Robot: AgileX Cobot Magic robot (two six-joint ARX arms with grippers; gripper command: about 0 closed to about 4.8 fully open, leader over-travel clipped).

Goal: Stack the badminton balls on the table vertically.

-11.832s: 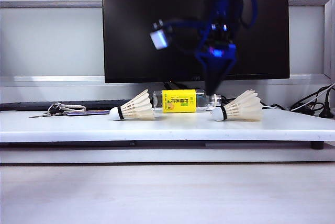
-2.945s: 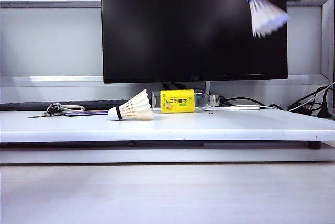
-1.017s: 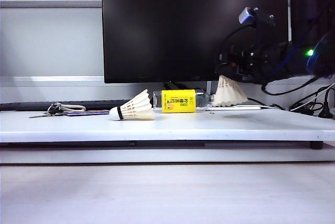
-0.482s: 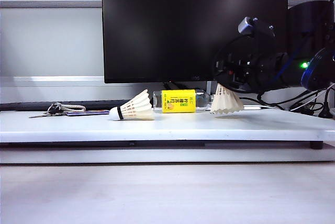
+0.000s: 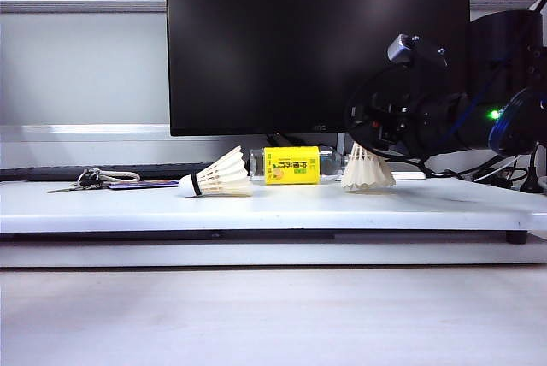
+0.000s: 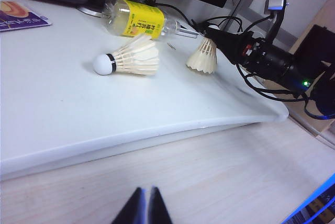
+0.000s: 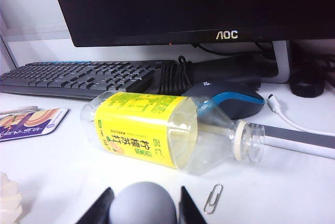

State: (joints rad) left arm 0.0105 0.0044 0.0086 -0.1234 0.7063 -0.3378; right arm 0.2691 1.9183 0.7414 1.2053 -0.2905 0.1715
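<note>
One badminton ball (image 5: 218, 180) lies on its side on the white table (image 5: 256, 212), cork tip pointing left; the left wrist view shows it too (image 6: 128, 59). The second badminton ball (image 5: 367, 175) stands feathers down, its skirt at the tabletop, right of the bottle. My right gripper (image 5: 357, 145) reaches in level from the right and is shut on its rounded cork tip (image 7: 142, 205), a dark finger (image 7: 99, 211) on each side. My left gripper (image 6: 145, 195) is shut and holds nothing, out over the wood surface in front of the table.
A clear bottle with a yellow label (image 5: 292, 165) lies between the two balls, behind them. A black monitor (image 5: 316, 41) stands at the back, with a keyboard (image 7: 78, 77), mouse (image 7: 230, 98) and cables. A paperclip (image 7: 213, 199) lies by the held ball. Keys (image 5: 94, 180) sit far left.
My right gripper has sunk with the badminton ball and shifted slightly left, bringing the feather skirt down to the tabletop. The lying ball and the left gripper have not moved.
</note>
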